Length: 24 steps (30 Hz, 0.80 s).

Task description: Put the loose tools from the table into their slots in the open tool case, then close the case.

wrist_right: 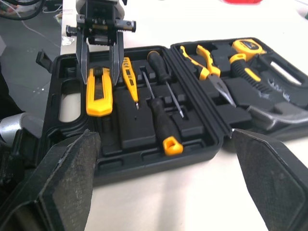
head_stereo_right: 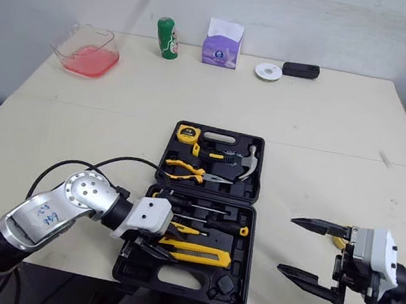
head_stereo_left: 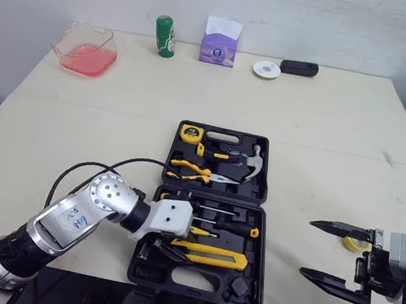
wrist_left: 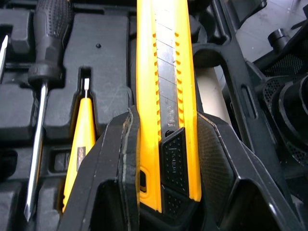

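The black tool case (head_stereo_left: pixel 263 200) lies open at the table's near edge. Its far half holds a tape measure (head_stereo_left: pixel 191 131), pliers (head_stereo_left: pixel 197 170) and a hammer (head_stereo_left: pixel 250 165). Its near half holds screwdrivers (head_stereo_left: pixel 217 226) and a yellow tester (wrist_left: pixel 79 139). A yellow utility knife (head_stereo_left: pixel 215 256) lies in the near half, and my left gripper (head_stereo_left: pixel 166 251) is shut on its butt end, one finger against each side. My right gripper (head_stereo_left: pixel 307 247) hovers open over bare table right of the case, holding nothing. A small yellow object (head_stereo_left: pixel 356 244) lies on the table just behind it.
Along the far edge stand a clear container with pink contents (head_stereo_left: pixel 86 50), a green can (head_stereo_left: pixel 165 36), a purple tissue pack (head_stereo_left: pixel 220 42), a white disc (head_stereo_left: pixel 266 69) and a black object (head_stereo_left: pixel 299 68). The case reaches the table's front edge.
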{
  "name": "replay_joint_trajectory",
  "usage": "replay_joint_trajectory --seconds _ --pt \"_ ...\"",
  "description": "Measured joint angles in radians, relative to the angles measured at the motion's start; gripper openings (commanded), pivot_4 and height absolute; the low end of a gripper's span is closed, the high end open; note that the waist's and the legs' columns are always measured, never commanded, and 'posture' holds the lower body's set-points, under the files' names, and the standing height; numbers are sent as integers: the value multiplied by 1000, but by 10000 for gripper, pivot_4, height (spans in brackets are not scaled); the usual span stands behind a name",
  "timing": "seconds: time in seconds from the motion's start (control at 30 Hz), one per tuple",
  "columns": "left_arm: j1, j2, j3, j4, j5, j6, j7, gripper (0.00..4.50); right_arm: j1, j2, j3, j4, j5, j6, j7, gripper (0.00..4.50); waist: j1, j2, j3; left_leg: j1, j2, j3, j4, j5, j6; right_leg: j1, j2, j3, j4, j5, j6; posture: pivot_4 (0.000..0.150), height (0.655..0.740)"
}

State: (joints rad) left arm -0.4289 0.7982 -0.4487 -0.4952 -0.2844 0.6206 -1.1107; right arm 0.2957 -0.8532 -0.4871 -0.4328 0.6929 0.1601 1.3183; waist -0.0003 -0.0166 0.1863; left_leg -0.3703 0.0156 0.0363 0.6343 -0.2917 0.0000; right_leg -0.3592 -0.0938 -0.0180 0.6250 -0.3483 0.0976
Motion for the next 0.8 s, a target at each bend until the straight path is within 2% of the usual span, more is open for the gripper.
replay_joint_trajectory --seconds 0.53,0.8 --pt "20 31 -15 -37 73 -22 17 12713 -95 -9 42 -16 1 79 -67 45000 0 0 0 0 0 0 0 0 0 1 0 0 -1 0 0 1500 7400" --pt "20 56 -22 -96 82 36 46 12713 -105 -9 50 -42 1 99 -95 45000 -2 0 0 1 0 0 0 0 1 1 0 0 0 0 0 1500 7400"
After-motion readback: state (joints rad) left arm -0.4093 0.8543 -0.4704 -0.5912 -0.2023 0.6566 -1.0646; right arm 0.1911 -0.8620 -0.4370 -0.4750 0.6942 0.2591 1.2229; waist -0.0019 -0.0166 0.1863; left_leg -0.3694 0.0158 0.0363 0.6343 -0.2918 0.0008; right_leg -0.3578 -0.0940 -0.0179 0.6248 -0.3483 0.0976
